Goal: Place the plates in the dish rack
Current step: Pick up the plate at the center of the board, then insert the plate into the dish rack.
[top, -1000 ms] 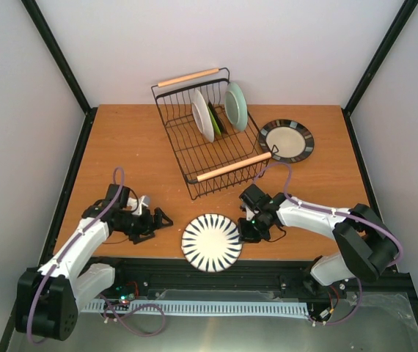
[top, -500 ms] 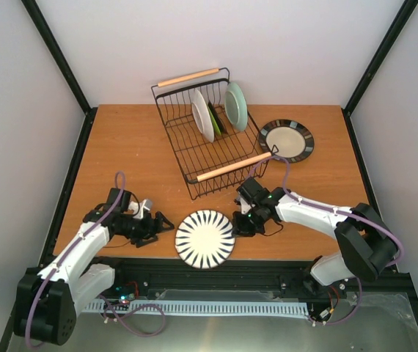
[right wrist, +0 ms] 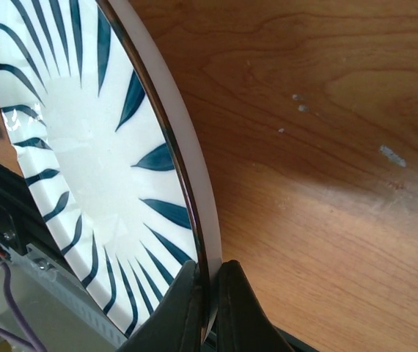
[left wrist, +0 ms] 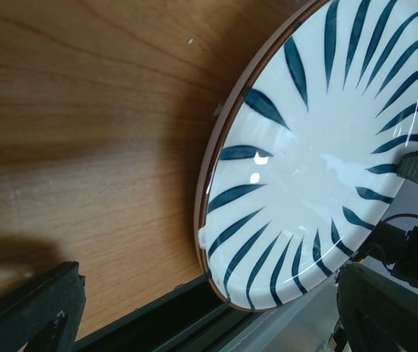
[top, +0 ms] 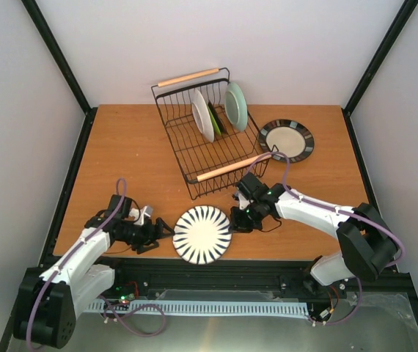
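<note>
On the brown wooden counter (top: 128,147), the black wire dish rack with wooden handles (top: 171,125) holds three upright plates I can make out: a white plate (top: 202,115), a lime green plate (top: 215,117) and a mint green plate (top: 236,105). The black-rimmed cream plate (top: 287,140) lies just beside it, not yet loaded. The white plate with dark radial stripes (top: 202,235) is at the counter's near edge, its rim pinched by the right fingers (right wrist: 183,312). The left fingers (left wrist: 40,308) gape wide beside it. No writing shows.

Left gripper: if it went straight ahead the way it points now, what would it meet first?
Most likely the rim of the striped plate, straight ahead of the open left gripper; only bare table lies between, though height is unclear.
</note>
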